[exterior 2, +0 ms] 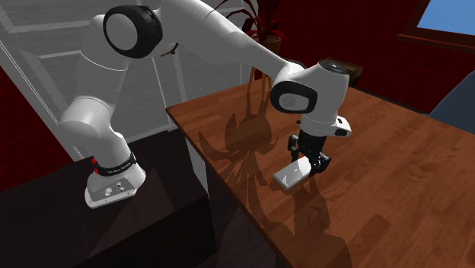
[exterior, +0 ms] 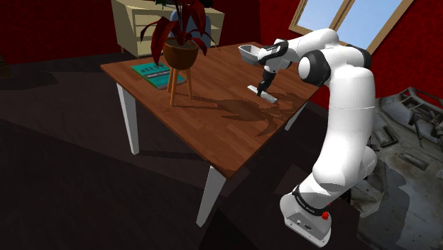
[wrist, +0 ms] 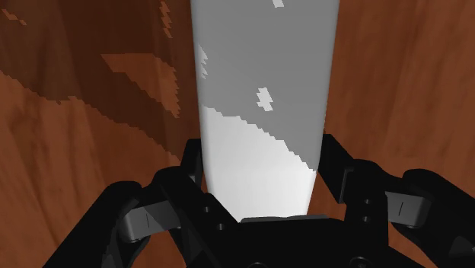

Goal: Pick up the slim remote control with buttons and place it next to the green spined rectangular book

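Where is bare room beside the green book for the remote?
In the shoulder view, a bare strip runs between the book and the table edge on the left; wide bare wood lies between the plant stand and the remote. The stand crowds the book's right.

Place: we see a room in a home.
Furniture: a wooden table (exterior: 213, 138) under the claw (exterior: 264, 89), a cream dresser (exterior: 138, 28) far beyond it.
Decor: a potted plant (exterior: 182, 39) well apart from the claw, red walls (exterior: 57, 25).

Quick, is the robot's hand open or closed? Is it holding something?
Gripper: closed on the pale remote, clasping its two long sides.
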Motion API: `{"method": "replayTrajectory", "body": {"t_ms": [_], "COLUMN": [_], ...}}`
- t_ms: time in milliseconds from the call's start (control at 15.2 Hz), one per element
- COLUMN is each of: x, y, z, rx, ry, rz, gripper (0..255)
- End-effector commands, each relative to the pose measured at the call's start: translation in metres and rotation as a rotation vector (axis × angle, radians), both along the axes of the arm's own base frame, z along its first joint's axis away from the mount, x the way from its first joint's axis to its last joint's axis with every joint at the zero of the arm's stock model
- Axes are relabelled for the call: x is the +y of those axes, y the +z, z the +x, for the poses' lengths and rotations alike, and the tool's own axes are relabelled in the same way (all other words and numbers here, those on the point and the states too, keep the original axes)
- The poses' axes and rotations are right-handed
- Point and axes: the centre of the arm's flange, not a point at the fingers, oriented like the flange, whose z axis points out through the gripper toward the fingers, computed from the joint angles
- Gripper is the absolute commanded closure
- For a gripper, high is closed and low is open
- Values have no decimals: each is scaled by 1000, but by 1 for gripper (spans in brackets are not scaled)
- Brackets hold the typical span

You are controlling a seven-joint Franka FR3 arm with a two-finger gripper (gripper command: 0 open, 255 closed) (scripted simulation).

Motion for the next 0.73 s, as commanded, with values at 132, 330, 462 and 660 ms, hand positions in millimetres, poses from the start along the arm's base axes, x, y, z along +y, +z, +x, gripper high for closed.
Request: {"method": "replayTrajectory", "body": {"t_ms": [132, 330, 462, 660], "x": [0, 0, 0, 0], "y": [5, 21, 32, 47], "z": [0, 0, 0, 0], "rx": [0, 0, 0, 0], "ry": [0, 0, 0, 0], "rz": [0, 0, 0, 0], "gripper": [255, 255, 255, 255]}}
